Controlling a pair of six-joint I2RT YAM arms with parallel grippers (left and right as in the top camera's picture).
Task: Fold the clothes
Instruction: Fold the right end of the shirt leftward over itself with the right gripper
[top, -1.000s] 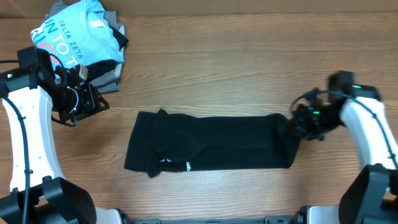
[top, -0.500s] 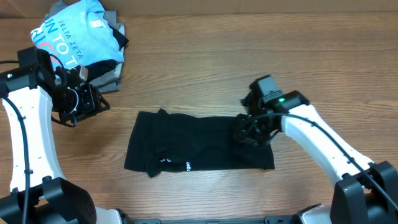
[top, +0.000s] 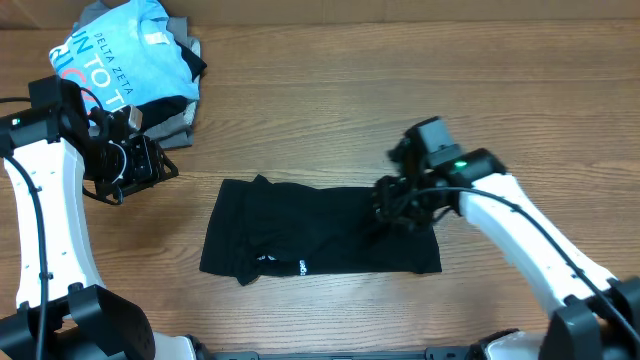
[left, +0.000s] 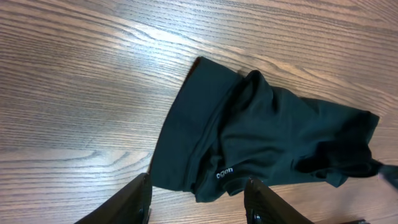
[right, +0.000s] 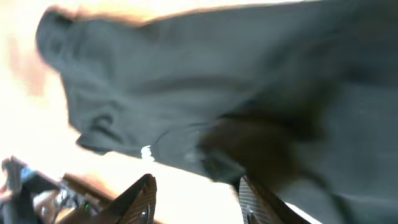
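From my station I see the black T-shirt (top: 320, 240) lying flat on the desk (top: 330, 110), near the front edge and about midway across. It is folded into a long band running left to right. Its small white logo (top: 300, 267) shows near the front hem, toward the left end, where the fabric bunches into a sleeve fold.

My right claw (top: 392, 208) sits over the right part of the shirt, close to its far edge, where the cloth is rumpled beneath it. In the right wrist view its fingers (right: 140, 199) stand apart over the black fabric with nothing pinched between them. That picture is blurred, so I cannot tell whether the tips touch the cloth.

My left claw (top: 150, 165) hangs above bare wood off the shirt's far left corner, clear of it. The left wrist view shows its jaws parted and empty.

In the far left corner lies a light blue shirt (top: 120, 55) printed "DELTA ZETA", on top of a grey garment (top: 178, 122).
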